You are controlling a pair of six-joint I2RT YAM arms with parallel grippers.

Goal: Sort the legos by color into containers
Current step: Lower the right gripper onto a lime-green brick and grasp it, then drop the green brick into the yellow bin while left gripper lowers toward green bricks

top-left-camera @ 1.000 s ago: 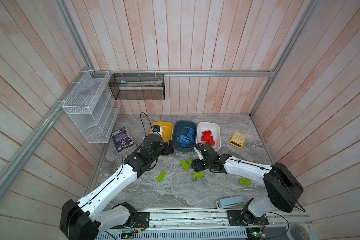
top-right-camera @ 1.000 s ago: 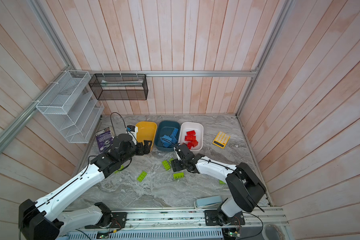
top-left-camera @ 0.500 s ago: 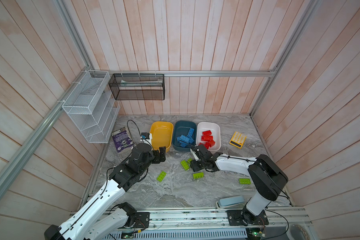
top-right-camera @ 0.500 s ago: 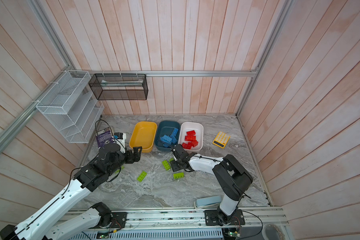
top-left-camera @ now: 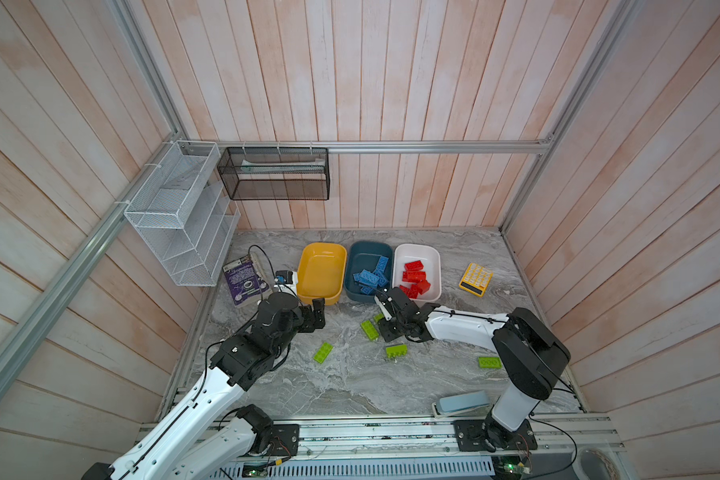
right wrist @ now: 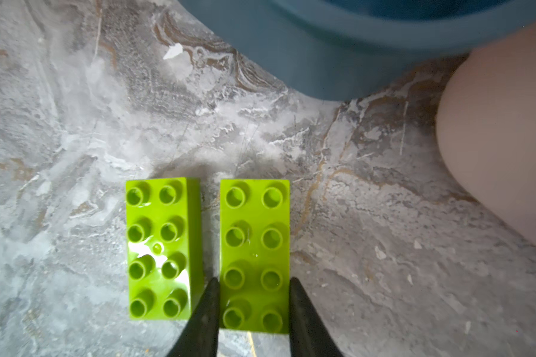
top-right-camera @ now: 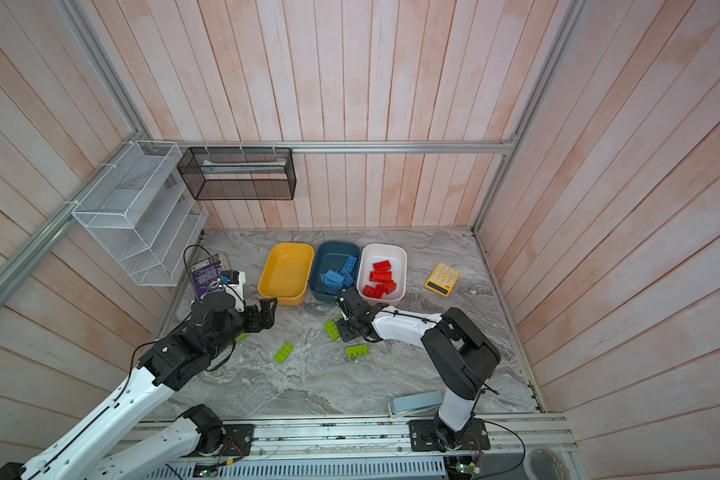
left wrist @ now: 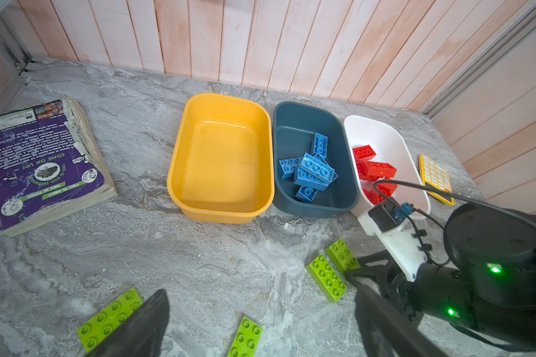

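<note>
Two lime 2x4 legos (right wrist: pixel 164 247), studs up, one in R gripper (right wrist: pixel 254 290)

Left arm (top-left-camera: pixel 242 357) aloft, jaws wide apart; right arm (top-left-camera: pixel 462 328) low, jaws clamped.

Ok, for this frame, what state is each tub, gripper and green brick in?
yellow tub: empty.
dark teal tub: holds blue bricks only.
white tub: holds red bricks only.
left gripper: open, holding nothing.
right gripper: shut on a green brick.
green brick: flat on the table, studs up.
other green bricks: loose on the table.
</note>
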